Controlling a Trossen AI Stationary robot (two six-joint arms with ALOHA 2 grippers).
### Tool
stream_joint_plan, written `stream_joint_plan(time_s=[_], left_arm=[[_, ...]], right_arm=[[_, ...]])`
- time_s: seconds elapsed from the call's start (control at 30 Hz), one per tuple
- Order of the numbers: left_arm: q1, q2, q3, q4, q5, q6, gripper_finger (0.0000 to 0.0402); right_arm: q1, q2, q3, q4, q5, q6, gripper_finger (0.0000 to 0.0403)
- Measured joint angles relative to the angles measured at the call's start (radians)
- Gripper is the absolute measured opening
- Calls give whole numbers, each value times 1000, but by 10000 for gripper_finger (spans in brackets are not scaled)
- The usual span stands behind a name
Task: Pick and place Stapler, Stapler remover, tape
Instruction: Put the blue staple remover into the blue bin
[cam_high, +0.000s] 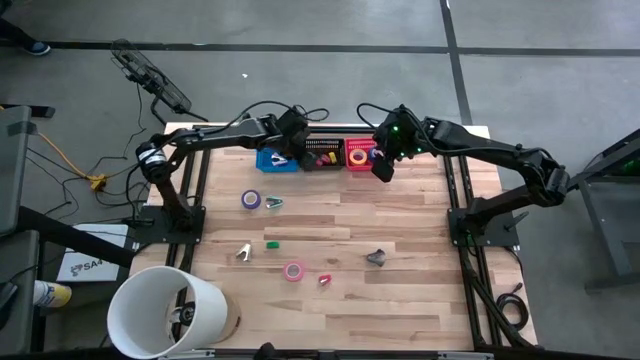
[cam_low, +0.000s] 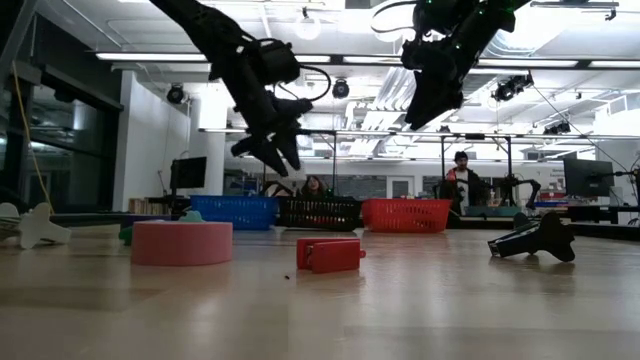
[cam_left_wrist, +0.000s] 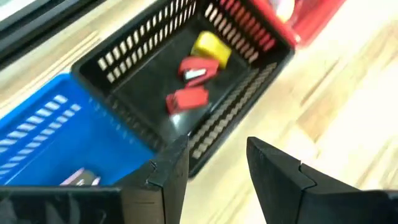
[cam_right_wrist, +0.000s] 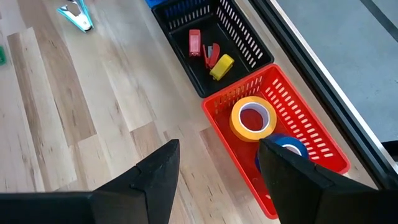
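While the yellow tape (cam_right_wrist: 252, 119) and blue tape (cam_right_wrist: 287, 148) lie in the red basket (cam_right_wrist: 311, 121) at the bench's far edge, purple tape (cam_high: 251, 200) and pink tape (cam_high: 293, 271) remain mid-bench. Both the left gripper (cam_left_wrist: 216, 168) and right gripper (cam_right_wrist: 217, 165) hang released and empty above the baskets. Reaching together for the loose rolls could, I judge, make the arms collide.

I checked all four views for legible writing. The only lettering I can find is on a white box (cam_high: 88, 262) on the floor left of the desk (cam_high: 400, 220) in the high view, where dark letters begin "SA" and the rest is hidden behind the frame. I can read no labels, brands or numbers on the baskets, the tape rolls, the staplers or the arms, and the room behind in the low view shows no sign I can make out.
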Motion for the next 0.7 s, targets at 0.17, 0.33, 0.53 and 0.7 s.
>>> stream_joint_plan(time_s=[0.17,0.33,0.53,0.7], left_arm=[[-7,-40,0,-138,-9,48,159],[-31,-55,0,-256,-27,82,159],[-99,-54,0,-388,-53,131,159],[-148,-54,0,-428,-108,132,159]], right_arm=[[0,0,0,0,-17,0,209],[0,0,0,0,-21,0,209],[0,0,0,1,-22,-5,209],[0,0,0,2,-22,-6,209]])
